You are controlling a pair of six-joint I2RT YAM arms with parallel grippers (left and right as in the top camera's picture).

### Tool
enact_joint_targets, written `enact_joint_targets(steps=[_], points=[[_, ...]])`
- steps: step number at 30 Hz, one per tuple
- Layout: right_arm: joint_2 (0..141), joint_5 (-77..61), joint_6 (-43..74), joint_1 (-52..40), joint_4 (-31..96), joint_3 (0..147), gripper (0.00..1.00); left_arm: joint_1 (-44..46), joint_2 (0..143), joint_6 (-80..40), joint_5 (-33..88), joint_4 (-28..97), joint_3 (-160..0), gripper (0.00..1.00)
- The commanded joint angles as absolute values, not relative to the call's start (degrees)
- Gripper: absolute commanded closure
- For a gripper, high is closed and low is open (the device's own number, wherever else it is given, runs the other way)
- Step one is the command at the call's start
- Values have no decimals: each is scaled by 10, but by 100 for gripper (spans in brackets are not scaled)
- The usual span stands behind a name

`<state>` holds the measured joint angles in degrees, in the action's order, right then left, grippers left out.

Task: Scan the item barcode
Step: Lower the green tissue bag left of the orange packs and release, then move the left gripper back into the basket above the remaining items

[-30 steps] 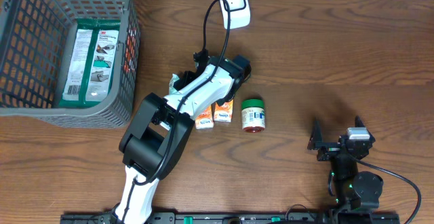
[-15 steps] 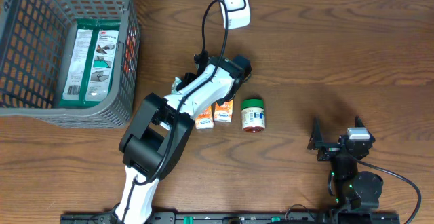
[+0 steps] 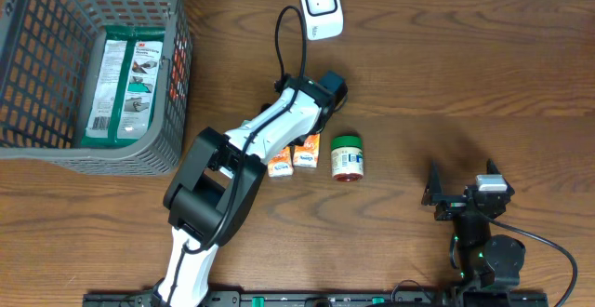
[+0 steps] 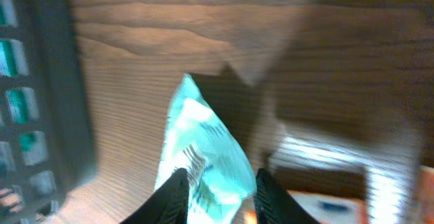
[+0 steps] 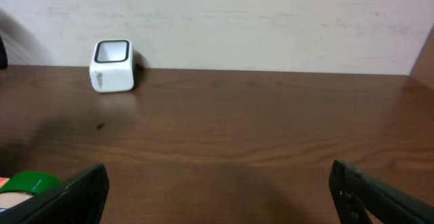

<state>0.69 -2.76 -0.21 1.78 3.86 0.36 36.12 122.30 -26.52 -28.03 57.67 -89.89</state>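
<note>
- Teal pouch (image 4: 203,153) is sitting between the fingers of my left hand (image 4: 220,183); whether it is gripped, I cannot tell.
- Right hand (image 5: 217,183) is resting open.
- Scanner (image 3: 321,7) is standing apart; I am judging the scan pending.

Overhead bright, even, sharp; left wrist view heavily motion-blurred, dark shadows; right wrist clear, foreground soft.
</note>
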Motion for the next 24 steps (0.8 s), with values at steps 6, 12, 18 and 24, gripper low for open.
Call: enact_joint_targets(steps=[6,12,18,24], points=[[4,-24,2,10,41,3,1,347,1114,-251,-193,570,-940,39],[4,-24,2,10,41,3,1,298,993,-232,-176,569,-940,37],[4,-24,2,10,41,3,1,197,880,-195,-139,569,-940,46],[4,-24,2,10,41,3,1,80,816,-194,-134,574,-940,36]])
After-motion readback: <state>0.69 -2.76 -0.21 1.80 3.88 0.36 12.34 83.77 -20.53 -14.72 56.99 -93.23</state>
